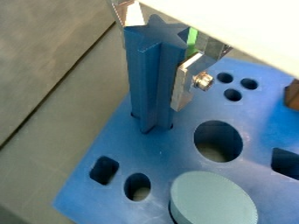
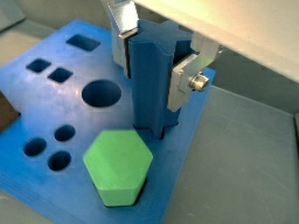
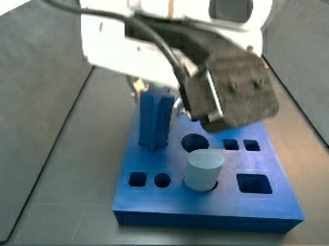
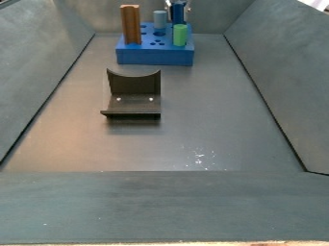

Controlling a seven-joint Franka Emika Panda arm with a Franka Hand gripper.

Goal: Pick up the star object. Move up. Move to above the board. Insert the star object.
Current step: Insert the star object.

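Fixture on the grey floor, nearest in a side view, clear of the work. Farther back, board against the far wall, carrying green hexagonal peg at right and orange block at left. Star object upright at the board's edge, lower end entered into its cut-out, most of its length above the surface in both wrist views. Claw directly above the board, fingers pressed onto opposite faces of the star object, pinching it near the top. Insertion judged begun, not finished. To be done well: peg kept vertical, ridges aligned with the hole's points, lowered straight and slowly; grip released only once seated. Risk judged: tilt jamming the ridges against the hole wall.
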